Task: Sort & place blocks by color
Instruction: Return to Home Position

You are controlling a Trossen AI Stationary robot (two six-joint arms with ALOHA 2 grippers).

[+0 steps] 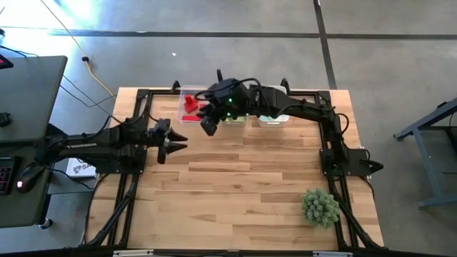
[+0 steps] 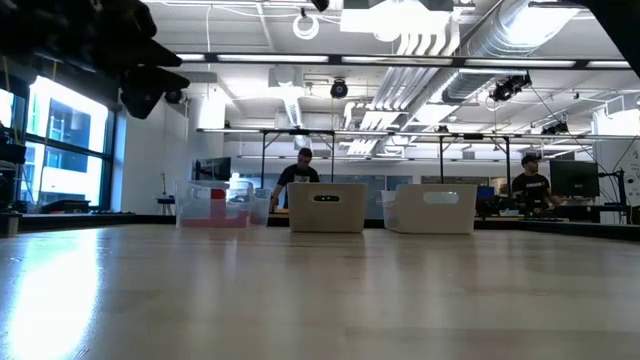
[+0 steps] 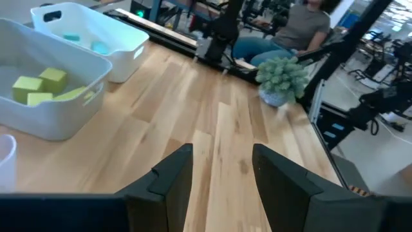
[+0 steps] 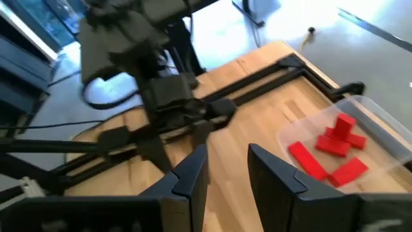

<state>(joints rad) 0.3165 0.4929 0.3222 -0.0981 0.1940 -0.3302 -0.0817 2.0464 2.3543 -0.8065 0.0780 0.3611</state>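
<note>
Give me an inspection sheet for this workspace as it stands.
Surface: wooden table, no loose blocks seen.
Job's things: red blocks in the clear bin; yellow-green blocks in the middle bin; teal blocks in the third bin.
Clutter: fake plant near one table corner.
Grippers: left gripper open, over the table's left side; right gripper mostly shut, beside the clear bin.
Cables: yellow cable on the floor beyond the table.
Surroundings: people at benches behind.

Light wooden plank table, contents of top.
Three bins in a row along the far edge: clear bin left, white bin middle, white bin right. Fake plant at near-right corner.
</note>
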